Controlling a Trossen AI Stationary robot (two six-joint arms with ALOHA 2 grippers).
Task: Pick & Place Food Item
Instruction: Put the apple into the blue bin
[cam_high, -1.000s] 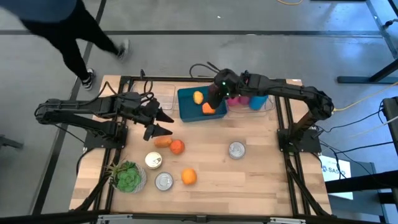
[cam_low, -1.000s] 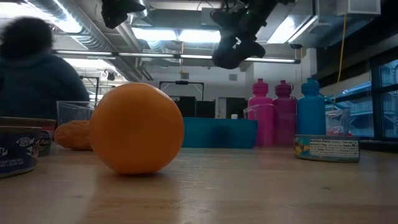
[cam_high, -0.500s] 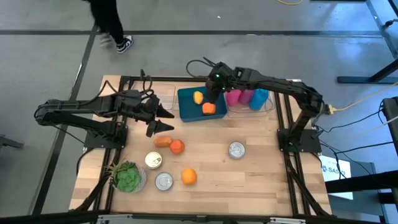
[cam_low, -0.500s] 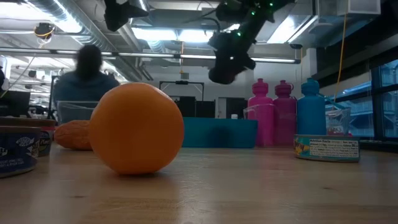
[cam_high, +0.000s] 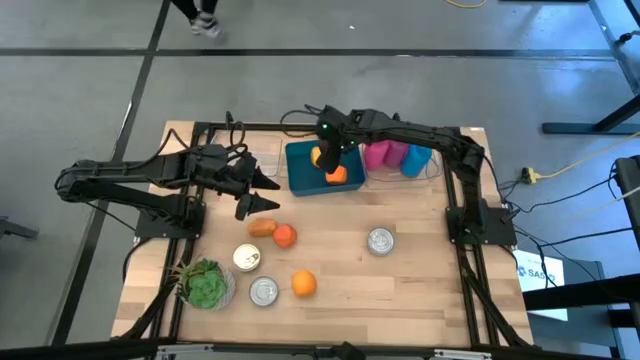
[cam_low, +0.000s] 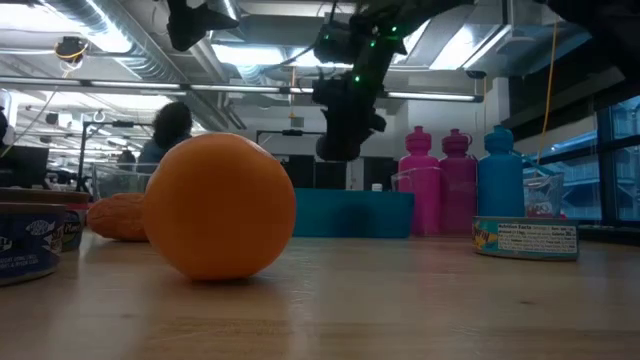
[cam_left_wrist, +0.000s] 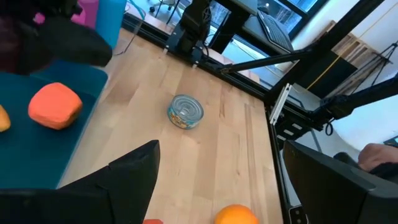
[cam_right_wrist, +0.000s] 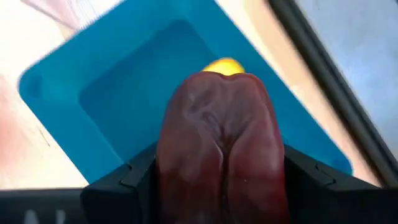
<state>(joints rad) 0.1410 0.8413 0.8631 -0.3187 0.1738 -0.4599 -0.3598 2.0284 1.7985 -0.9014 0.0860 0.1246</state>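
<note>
high view shows the wooden table (cam_high: 400, 290) filling the frame's centre, with the blue bin (cam_high: 300, 172) at upper centre already holding a yellow piece (cam_high: 317, 157) and an orange piece (cam_high: 337, 174). right gripper (cam_high: 327, 148) hangs over the bin, fingers pinching a dark red pepper-like food item (cam_right_wrist: 221, 149), so this placement looks nearly done, with only the release left. left gripper (cam_high: 262, 194), fingers spread and empty, waits at centre left near the orange fruit (cam_high: 303, 284) and tomato (cam_high: 285, 236) still on the table, lower centre.
</note>
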